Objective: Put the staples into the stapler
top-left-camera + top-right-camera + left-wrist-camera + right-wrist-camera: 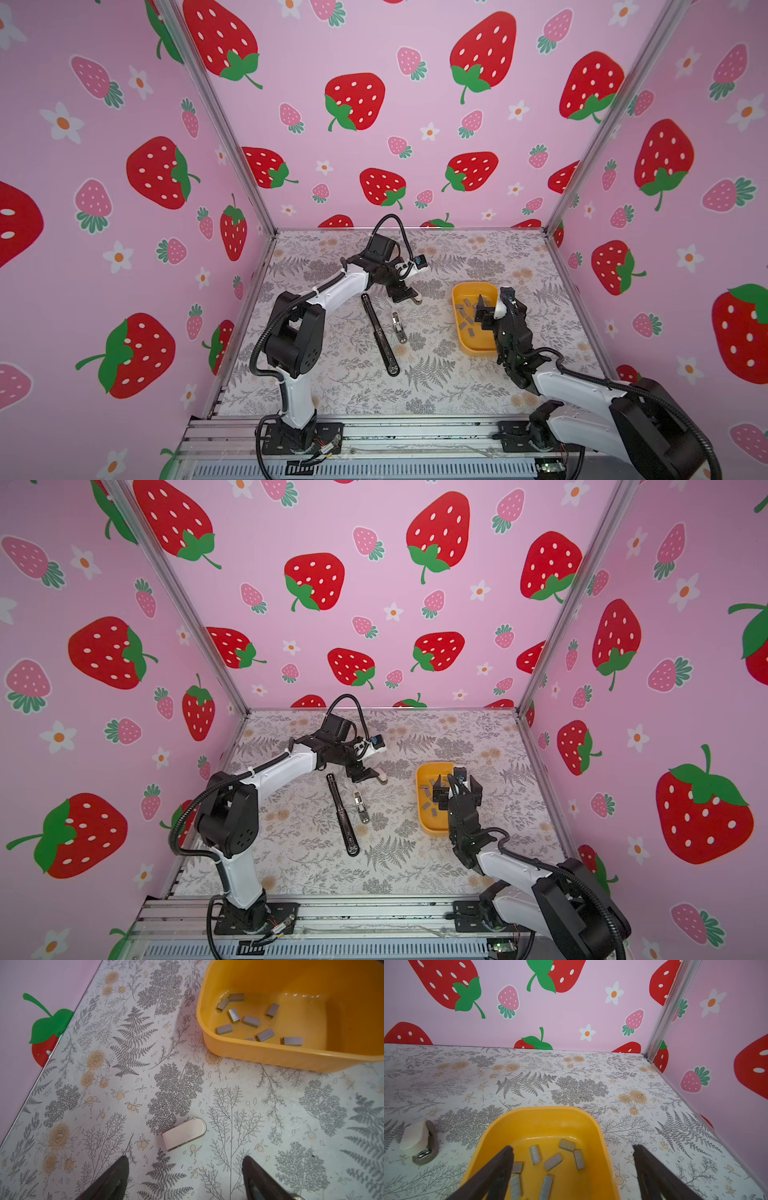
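The right gripper (573, 1147) is hanging over the yellow tray (542, 1113) with its jaws spread wide and nothing between them. In the right wrist view one dark finger (500, 1165) is reaching down over the tray's wall while the other is standing out past the tray's opposite rim, above the table (457, 395). The staples (553, 1161) are lying loose and scattered on the tray floor, short grey strips pointing every way, none of them touching the fingers as far as I can tell. In both top views the tray is sitting on the right side of the table, about midway between near and far.

The left gripper (185, 1157) is hovering low over the far middle of the table, jaws also wide apart and empty. A small cream stapler (184, 1133) is lying on the table just ahead of its fingertips, not touching them. Nearer the camera in both top views, a long black stapler (380, 334) is lying flat, running near to far, and a small silver metal piece (398, 326) is lying just to its right. The tray is sitting well to the right of these.
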Robot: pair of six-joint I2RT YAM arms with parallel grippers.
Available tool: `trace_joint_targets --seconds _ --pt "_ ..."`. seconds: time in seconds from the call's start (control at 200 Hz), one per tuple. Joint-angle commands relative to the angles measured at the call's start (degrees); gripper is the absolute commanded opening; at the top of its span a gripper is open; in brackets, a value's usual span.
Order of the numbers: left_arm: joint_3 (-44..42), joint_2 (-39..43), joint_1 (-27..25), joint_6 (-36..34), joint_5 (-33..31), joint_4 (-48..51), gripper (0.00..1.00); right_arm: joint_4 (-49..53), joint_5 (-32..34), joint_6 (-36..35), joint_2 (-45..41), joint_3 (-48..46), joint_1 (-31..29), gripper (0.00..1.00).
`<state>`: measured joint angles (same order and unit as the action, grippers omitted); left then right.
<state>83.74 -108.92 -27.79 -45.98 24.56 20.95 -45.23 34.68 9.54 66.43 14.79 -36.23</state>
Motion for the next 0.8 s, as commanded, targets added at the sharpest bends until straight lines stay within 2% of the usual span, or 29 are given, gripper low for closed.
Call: trace_joint_targets --seconds 0.0,0.215,0.385,0.595,0.795 --pt "1.60 -1.17 -2.45 -9.60 -3.43 0.41 0.87 -1.16 0.48 0.44 0.54 1.47 0.45 0.92" --pt "4.80 -4.41 -2.84 -18.21 0.74 3.04 0.89 -1.13 0.22 0.65 0.61 1.56 0.70 0.93" --pt "11.34 -9.19 -2.72 -25.46 1.92 10.73 0.89 -0.86 -0.13 0.74 1.28 2.02 0.94 0.93" --pt "16.63 -13.86 -2.53 -31.07 2.64 16.88 0.85 -0.64 -0.29 0.92 1.68 2.33 1.29 0.94" --pt "20.35 -17.26 -2.44 -33.42 1.76 20.20 0.75 -0.49 -0.44 0.92 2.30 2.83 1.43 0.95"
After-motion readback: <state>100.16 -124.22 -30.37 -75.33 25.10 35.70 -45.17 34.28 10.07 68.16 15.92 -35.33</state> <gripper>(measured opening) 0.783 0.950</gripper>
